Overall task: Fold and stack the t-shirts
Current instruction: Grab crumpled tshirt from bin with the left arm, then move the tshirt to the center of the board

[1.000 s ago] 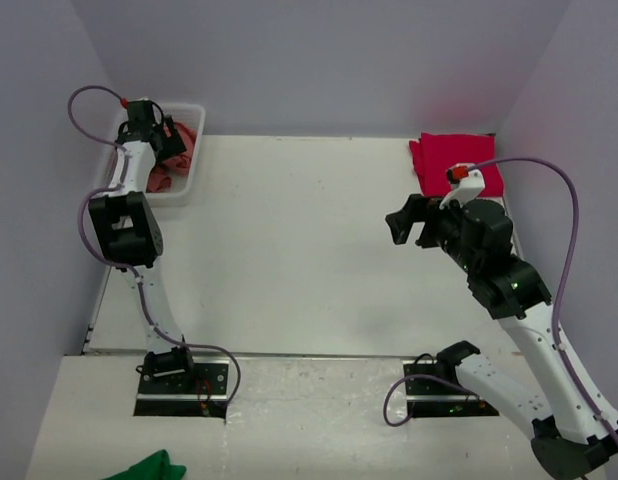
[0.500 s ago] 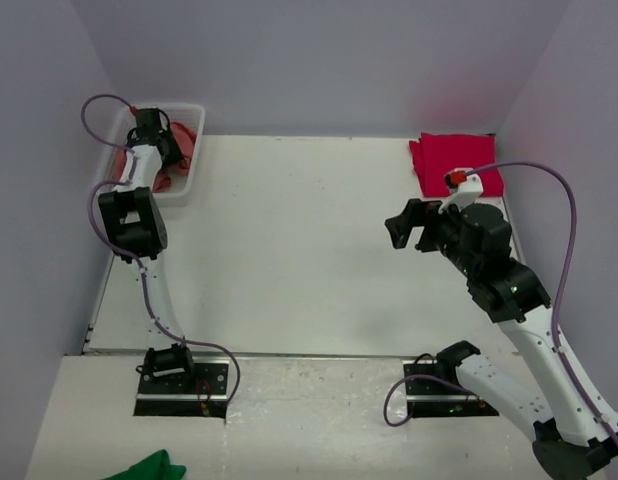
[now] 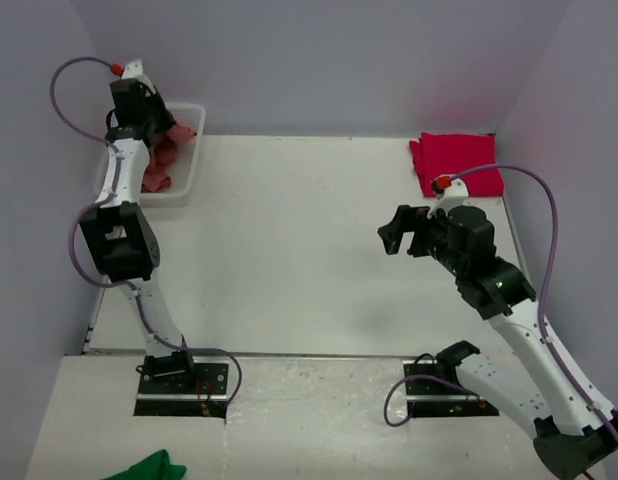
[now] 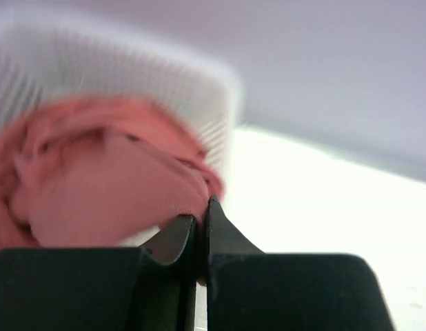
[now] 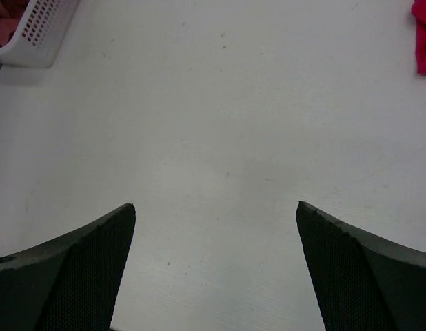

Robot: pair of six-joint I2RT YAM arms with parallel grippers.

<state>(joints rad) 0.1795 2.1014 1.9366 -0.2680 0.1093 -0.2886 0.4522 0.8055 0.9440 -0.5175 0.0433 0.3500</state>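
Observation:
A crumpled dusty salmon-red t-shirt [image 3: 165,156] [image 4: 103,179] lies in a white slatted basket [image 3: 193,152] [image 4: 137,83] at the table's far left corner. My left gripper [image 3: 149,122] [image 4: 200,210] is over the basket and shut on a fold of this shirt. The pink fabric is pinched between its closed jaws. A brighter crimson t-shirt [image 3: 454,160] [image 5: 425,38] lies folded at the far right of the table. My right gripper [image 3: 397,230] [image 5: 216,205] hangs open above the bare table [image 5: 220,124], right of centre, holding nothing.
Purple walls close in the table on the left, back and right. A small green cloth [image 3: 149,468] lies off the table at the bottom left. The basket's corner [image 5: 41,31] shows at the top left of the right wrist view.
My left gripper has shut on the salmon t-shirt and lifted up and back over the basket. The right arm has shifted slightly to the left, still open.

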